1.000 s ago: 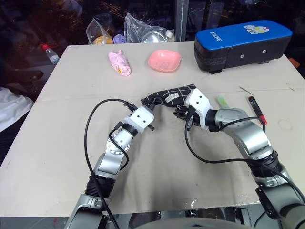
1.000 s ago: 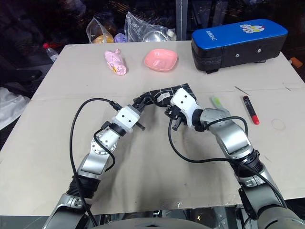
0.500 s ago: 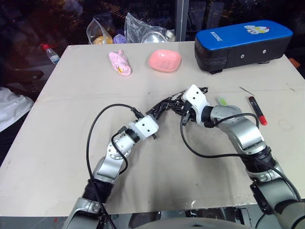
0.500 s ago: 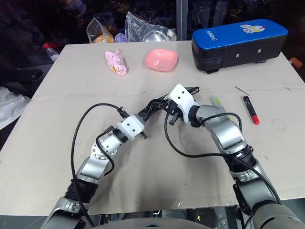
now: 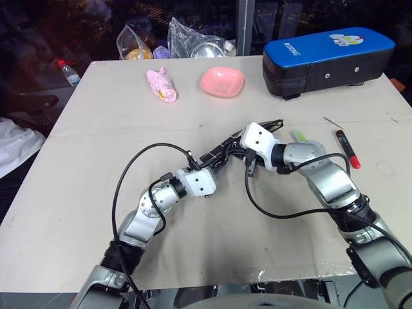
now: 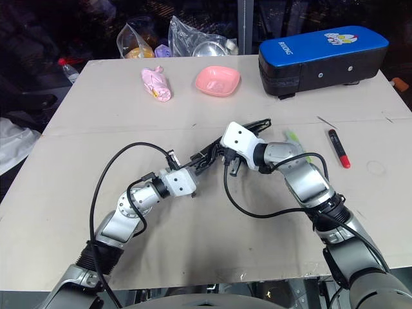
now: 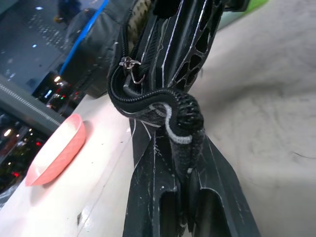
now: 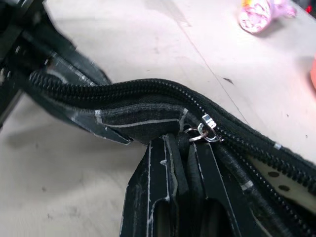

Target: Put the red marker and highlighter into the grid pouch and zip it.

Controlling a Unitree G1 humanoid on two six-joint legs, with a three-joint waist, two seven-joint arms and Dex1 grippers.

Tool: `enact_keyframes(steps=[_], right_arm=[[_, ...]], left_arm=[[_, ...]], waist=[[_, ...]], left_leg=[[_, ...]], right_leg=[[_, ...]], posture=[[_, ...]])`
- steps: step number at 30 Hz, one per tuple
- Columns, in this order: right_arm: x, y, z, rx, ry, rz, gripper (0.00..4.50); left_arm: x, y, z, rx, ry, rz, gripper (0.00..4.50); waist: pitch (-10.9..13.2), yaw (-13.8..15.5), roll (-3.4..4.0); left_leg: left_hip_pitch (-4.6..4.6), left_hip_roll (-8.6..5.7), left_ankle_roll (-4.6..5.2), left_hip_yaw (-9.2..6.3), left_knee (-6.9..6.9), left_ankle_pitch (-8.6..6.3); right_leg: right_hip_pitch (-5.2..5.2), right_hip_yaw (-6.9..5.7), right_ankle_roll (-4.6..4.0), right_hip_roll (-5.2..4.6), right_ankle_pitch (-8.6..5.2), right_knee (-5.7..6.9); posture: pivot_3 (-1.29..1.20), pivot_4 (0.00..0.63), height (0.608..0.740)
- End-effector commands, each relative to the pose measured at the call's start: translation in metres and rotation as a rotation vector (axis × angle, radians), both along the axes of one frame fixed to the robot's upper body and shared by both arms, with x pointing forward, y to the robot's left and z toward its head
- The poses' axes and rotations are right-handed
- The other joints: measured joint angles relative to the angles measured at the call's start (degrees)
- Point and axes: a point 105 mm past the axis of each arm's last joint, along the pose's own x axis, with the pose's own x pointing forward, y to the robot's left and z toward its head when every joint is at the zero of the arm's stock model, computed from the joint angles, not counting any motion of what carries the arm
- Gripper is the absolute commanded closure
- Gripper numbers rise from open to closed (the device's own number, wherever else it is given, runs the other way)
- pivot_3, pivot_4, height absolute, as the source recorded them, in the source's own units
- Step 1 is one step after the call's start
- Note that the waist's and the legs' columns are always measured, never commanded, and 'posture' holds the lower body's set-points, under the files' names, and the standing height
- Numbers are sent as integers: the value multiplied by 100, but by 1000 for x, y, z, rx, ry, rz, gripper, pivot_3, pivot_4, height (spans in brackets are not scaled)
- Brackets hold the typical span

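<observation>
The grid pouch [image 5: 235,145] is held off the table [image 5: 77,193] near its middle, stretched edge-on between the two grippers, with its zipper edge uppermost. The left gripper [image 5: 217,163] has its fingers [image 7: 163,207] pressed together on one end of the pouch fabric. The right gripper [image 8: 185,148] is likewise clamped on the pouch, at the zipper strip beside the small metal zipper slider [image 8: 203,129]. Part of the zipper is parted past the slider, as the right wrist view shows. The highlighter [image 5: 300,136] lies on the table just beyond the right forearm, toward the right edge. The red marker [image 5: 345,148] lies further right, near that same edge, apart from the highlighter. Neither pen is in the pouch. Along the far edge, a blue-topped black case [image 5: 327,59] sits at the far right corner. A pink dish [image 5: 222,81] rests left of it, around the middle of the far edge. A pink wrapped item [image 5: 162,85] lies further left. Clear plastic bags [image 5: 193,38] sit just past the far edge.
</observation>
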Motion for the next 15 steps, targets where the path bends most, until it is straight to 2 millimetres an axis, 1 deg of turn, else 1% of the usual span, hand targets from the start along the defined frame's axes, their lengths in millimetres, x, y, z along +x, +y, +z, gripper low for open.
enact_keyframes(steps=[1, 4, 8, 10, 11, 12, 13, 15], right_arm=[[-15, 16, 11, -21, -133, 167, 4474], [-18, 16, 9, -44, -168, 207, 4474], [-16, 15, 8, -64, -205, 221, 4474], [-9, 11, 8, -71, -204, 170, 4474], [-6, 9, 9, -50, -175, 142, 4474], [-5, 7, 10, -25, -148, 121, 3900], [-5, 6, 11, -8, -131, 111, 3656], [-6, 1, 17, 33, -103, 94, 2962]], left_arm=[[-6, -7, 6, -18, -24, -45, 4500], [-5, -6, 8, -37, -22, -31, 4500], [-3, -5, 10, -49, -30, -17, 4500], [-2, -5, 12, -56, -39, -11, 4500], [-2, -5, 12, -60, -39, -7, 4500], [-1, -4, 13, -69, -36, 2, 4500], [-1, -3, 13, -76, -32, 8, 4500], [1, -1, 13, -93, -27, 24, 4500]], waist=[[0, 0, 0], [0, 1, 0], [0, 2, 0], [0, 3, 0], [0, 3, 0], [0, 3, 0], [0, 3, 0], [0, 5, 0]], left_leg=[[0, 0, 0, 0, 0, 0], [0, 0, 0, 0, 0, 0], [0, 0, 0, 0, 0, 0], [0, 0, 0, 0, 1, 0], [0, 0, -1, 0, 0, 0], [0, 0, -1, 0, 1, 0], [0, 0, -1, 0, 1, 0], [0, 0, -1, 0, 1, 1]], right_leg=[[0, 0, 0, 0, 0, 0], [0, 0, 0, 1, 0, 0], [0, -1, 0, 1, 0, 1], [0, 0, 0, 1, 0, 1], [0, 0, 0, 1, 0, 1], [0, 0, 0, 1, 0, 1], [0, 0, 0, 1, 0, 1], [0, 0, 0, 1, 0, 2]], posture=[[0, 150, 737], [0, 150, 737], [0, 150, 737], [0, 150, 737], [0, 150, 737], [0, 150, 737], [0, 150, 737], [0, 150, 737]])
